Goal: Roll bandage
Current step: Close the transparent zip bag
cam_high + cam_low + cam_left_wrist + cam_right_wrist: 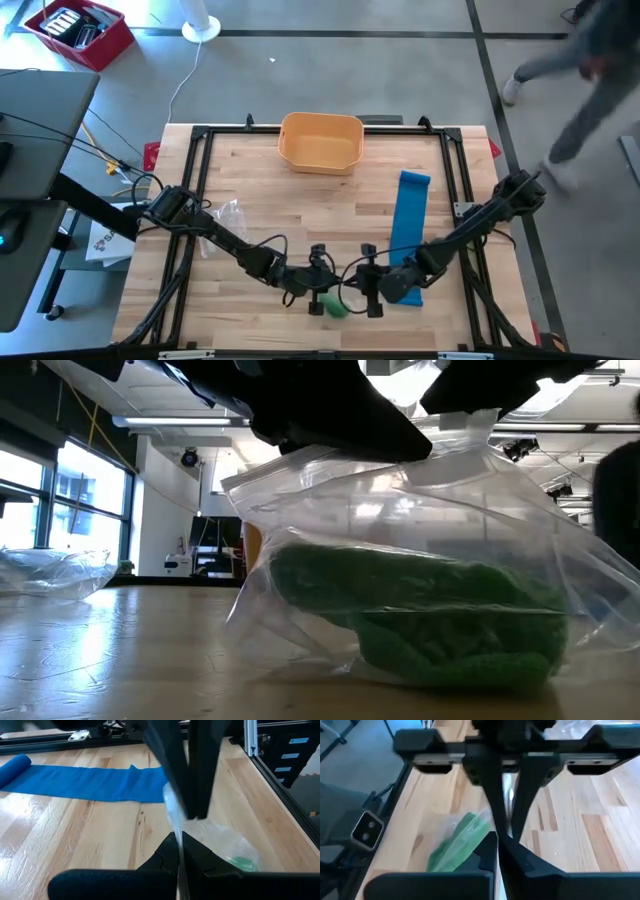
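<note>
A grey concrete floor [300, 70] surrounds the table. At upper left sits a red bin [80, 33], with a white round stand base [200, 28] beside it. Tall windows [55, 510] brighten the low view's left; ceiling strip lights [190, 422] glow above.

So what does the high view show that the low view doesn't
Only the high view shows the blue bandage and a person passing the table. Only the low view shows a second bag clearly and the room's windows. Both show the clear bag with green material, pinched by the left gripper and right gripper.
</note>
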Available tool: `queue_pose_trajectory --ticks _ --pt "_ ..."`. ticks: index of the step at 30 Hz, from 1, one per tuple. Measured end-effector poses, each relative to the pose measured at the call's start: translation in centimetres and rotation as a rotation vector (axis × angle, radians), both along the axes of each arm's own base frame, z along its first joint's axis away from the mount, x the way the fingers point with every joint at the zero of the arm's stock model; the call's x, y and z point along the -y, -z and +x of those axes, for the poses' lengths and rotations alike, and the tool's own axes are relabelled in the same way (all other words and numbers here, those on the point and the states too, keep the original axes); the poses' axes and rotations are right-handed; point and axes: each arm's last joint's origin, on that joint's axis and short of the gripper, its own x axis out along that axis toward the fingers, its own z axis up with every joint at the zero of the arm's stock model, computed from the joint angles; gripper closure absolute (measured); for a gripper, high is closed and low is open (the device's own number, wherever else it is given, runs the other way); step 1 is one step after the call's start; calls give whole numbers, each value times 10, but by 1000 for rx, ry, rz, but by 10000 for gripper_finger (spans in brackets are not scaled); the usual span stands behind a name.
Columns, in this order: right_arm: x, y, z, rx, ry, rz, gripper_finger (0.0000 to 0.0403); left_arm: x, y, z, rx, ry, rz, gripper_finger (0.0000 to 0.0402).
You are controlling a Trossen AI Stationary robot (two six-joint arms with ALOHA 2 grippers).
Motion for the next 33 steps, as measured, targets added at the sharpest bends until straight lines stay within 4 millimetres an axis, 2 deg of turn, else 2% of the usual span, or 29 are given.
queue_pose_trajectory --ticks 6,11,17,21,25,33 --pt "7 6 8 -4 30 -2 401 0 1 0 -7 -5 -7 401" --pt "6 -4 9 61 -3 -12 374 0 -1 1 6 -7 -17 401" --pt "7 -24 -11 29 0 17 306 0 0 0 0 -6 -15 401" --pt "6 -25 -25 -46 5 12 288 1 0 0 0 -4 -15 401" --pt "1 -18 -23 -53 -21 -39 304 0 0 0 1 -6 -16 401" --pt "1 1 -13 -58 26 -110 392 -1 1 0 -6 -16 -29 401"
